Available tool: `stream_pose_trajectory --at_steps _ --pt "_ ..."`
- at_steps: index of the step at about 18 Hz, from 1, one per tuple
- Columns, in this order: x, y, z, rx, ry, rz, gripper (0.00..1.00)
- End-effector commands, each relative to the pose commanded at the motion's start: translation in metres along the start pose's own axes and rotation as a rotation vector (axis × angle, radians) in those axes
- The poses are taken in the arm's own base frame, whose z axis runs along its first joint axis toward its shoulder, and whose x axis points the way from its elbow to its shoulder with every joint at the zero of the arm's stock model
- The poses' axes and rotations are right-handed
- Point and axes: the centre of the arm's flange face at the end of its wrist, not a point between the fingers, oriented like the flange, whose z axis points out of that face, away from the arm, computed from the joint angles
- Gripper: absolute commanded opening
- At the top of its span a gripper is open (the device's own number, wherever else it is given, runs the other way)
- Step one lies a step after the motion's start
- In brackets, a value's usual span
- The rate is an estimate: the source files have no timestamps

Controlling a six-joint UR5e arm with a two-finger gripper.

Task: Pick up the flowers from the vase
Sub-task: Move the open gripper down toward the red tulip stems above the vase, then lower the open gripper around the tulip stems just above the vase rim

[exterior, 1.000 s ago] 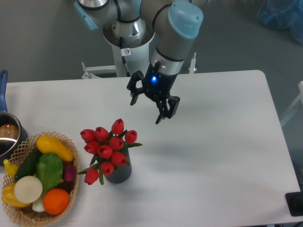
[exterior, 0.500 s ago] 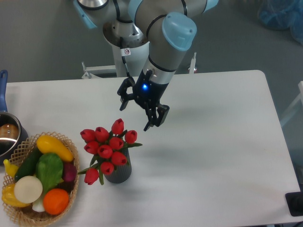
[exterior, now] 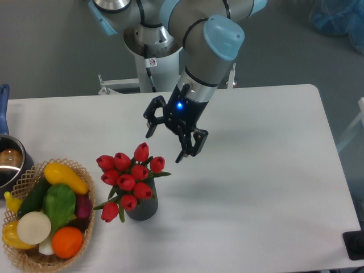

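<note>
The flowers (exterior: 129, 179), a bunch of red tulip buds with green leaves, stand in the small dark grey ribbed vase (exterior: 143, 208) at the front left of the white table. My gripper (exterior: 165, 146) hangs open above and just right of the bunch, its two black fingers spread wide with nothing between them. One finger (exterior: 151, 121) is at the back left, the other (exterior: 190, 148) near the rightmost buds. The gripper touches neither the flowers nor the vase.
A woven wicker basket (exterior: 85, 181) with vegetables and fruit sits at the front left corner, close to the vase. A metal pot (exterior: 8, 162) with a blue handle is at the left edge. The arm's base (exterior: 153, 51) stands behind the table.
The gripper moved left toward the flowers, then shifted slightly right and lower. It stays open. The flowers and vase have not moved.
</note>
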Motion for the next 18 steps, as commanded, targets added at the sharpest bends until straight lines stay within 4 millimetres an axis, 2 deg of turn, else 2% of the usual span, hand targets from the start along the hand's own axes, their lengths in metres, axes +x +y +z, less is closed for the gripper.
stream_pose_trajectory --at_steps 5,18 --pt "-0.009 0.001 0.018 0.042 0.014 0.011 1.00" --pt "-0.005 -0.010 0.034 0.104 0.057 0.034 1.00"
